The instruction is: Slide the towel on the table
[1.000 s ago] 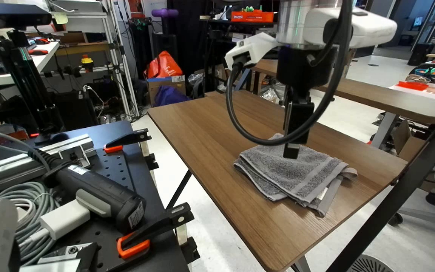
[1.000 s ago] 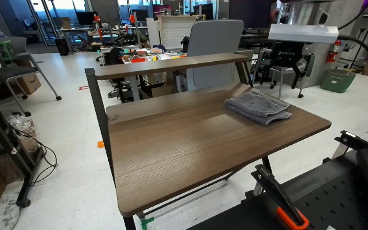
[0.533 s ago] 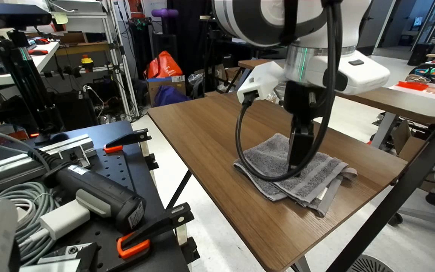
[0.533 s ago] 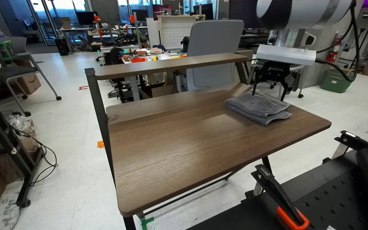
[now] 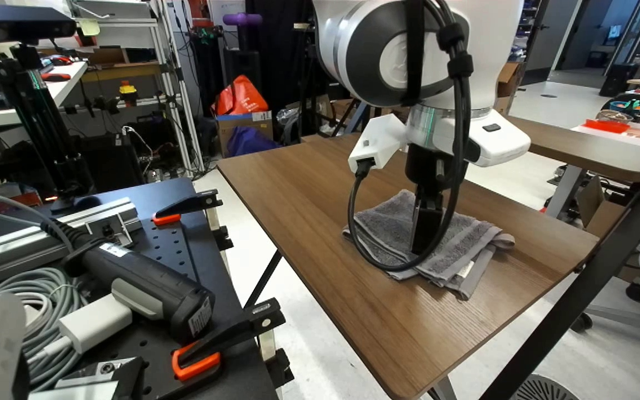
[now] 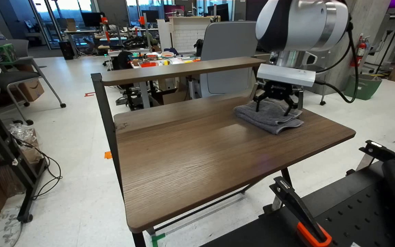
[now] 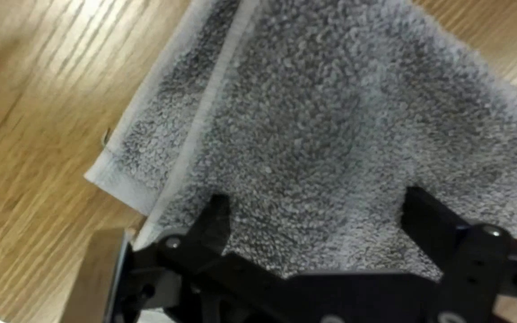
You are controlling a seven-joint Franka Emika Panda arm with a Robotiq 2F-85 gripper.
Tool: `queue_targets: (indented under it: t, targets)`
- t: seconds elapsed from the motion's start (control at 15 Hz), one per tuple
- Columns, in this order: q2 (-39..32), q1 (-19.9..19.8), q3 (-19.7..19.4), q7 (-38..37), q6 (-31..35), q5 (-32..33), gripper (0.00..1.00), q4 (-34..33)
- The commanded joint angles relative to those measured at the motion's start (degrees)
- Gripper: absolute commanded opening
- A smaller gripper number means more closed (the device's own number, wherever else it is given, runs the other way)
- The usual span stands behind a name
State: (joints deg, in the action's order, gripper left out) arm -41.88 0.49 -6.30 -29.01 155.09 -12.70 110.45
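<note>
The towel (image 5: pixel 464 244), a gray folded cloth with layered edges, lies on the brown wood-grain table (image 5: pixel 298 194). In an exterior view the towel (image 6: pixel 249 115) lies toward the right part of the table (image 6: pixel 183 161). My gripper (image 6: pixel 272 112) points down with its fingers spread, its fingertips on the towel's top. In the wrist view the towel (image 7: pixel 321 112) fills the middle, over the table (image 7: pixel 29 148). There the gripper (image 7: pixel 317 197) is open, with towel surface between its fingers. In an exterior view (image 5: pixel 420 253) the cable partly covers the gripper's fingers.
A raised shelf (image 6: pixel 183 70) runs along one long side of the table, with a black metal upright (image 6: pixel 106 127). A dark bench (image 5: pixel 186 244) with clamps (image 5: pixel 231 339) and a tool stands near the table. A loose cable (image 5: pixel 353 233) hangs beside the gripper.
My gripper has come down from above the towel onto it. The towel has since shifted slightly, leftward in both exterior views, along with the gripper. The fingers stay spread.
</note>
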Motion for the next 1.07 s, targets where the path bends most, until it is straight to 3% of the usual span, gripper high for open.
queue_targets:
  t: [0.0,0.67,1.0]
  targets:
    - [-2.65,3.12,1.0,-0.14,0.63,-0.31,1.0,-2.16]
    - [-5.98,14.99,3.72,-1.37,-0.79,1.63,1.0,-6.76]
    - [-4.43,18.43,3.76,-1.3,-1.24,2.19,1.0,-7.38]
